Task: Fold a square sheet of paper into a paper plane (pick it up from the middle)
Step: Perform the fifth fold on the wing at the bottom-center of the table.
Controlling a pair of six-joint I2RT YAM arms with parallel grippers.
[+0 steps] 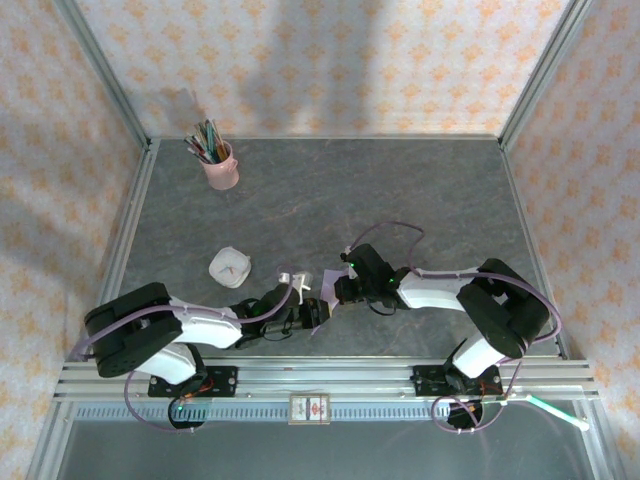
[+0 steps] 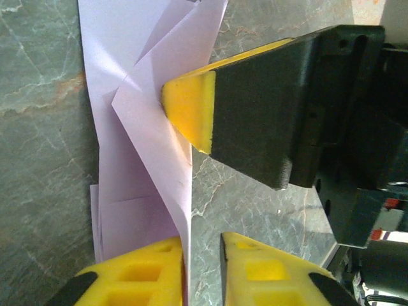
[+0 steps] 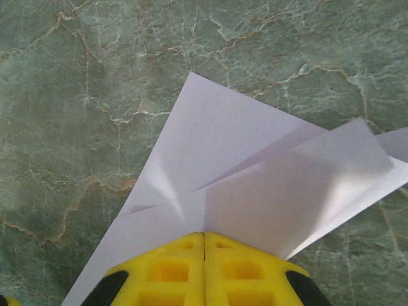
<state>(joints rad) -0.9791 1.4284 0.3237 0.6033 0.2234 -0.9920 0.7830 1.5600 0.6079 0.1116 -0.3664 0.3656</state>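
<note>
the folded lavender paper lies on the grey marbled worktop, close to the near edge and between the two arms. it already has several slanted creases, and one sharp corner points away from the right hand. the yellow fingers of this hand are pressed together, and the paper comes out from between them, so it is pinching the paper. the left hand meets the same paper from the other side; its fingers stand slightly apart, with a narrow gap, and the paper edge runs into that gap along one finger. a pink cup with pens stands far back on the left.
</note>
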